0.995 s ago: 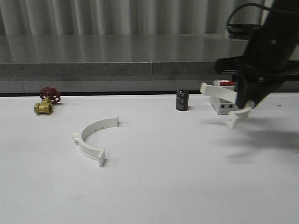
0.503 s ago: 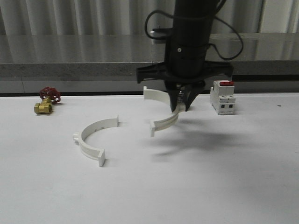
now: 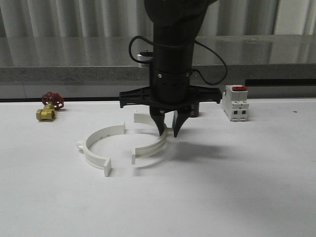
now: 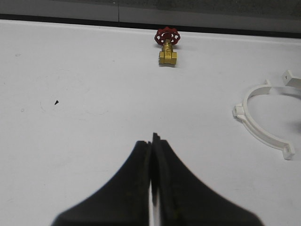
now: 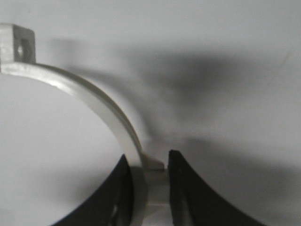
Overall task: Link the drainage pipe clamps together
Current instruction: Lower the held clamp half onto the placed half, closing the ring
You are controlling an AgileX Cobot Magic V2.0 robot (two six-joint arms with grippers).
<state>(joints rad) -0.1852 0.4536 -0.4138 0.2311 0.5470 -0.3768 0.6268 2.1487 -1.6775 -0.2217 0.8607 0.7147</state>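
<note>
1. Front view first: the white table [image 3: 237, 197] spreads across the scene, with a grey ledge [image 3: 74, 59] running behind it.
2. Big and dark in the middle, the right arm [image 3: 171, 64] comes straight down, its wide black crossbar level above the work.
3. Right gripper [image 3: 168, 129] points down at the table, its fingers closed on the held clamp [image 3: 149, 146] and gripping the arc partway along, near its right-hand bend.
4. Right wrist view confirms it: the two black fingers [image 5: 186, 188] squeeze the white band and a small lug [image 5: 153, 165] between them, the curve sweeping off to a flat tab [image 5: 18, 43] with a hole in it.
5. That held clamp opens leftward, one tab low at the front and the other up behind the gripper; whether it touches the table, I cannot tell.
6. The loose clamp [image 3: 98, 143] lies flat on the table just left of it, opening rightward, so the two arcs face each other and nearly form a ring, with gaps between the ends.
7. Left wrist view: the left gripper [image 4: 153, 155] hangs above bare table, fingers pressed together on nothing, well apart from the loose clamp.
8. A white breaker [image 3: 235, 102] with a red top stands at the right rear.
9. Smallest of all, a brass valve [image 3: 48, 109] with a red wheel sits at the far left.
</note>
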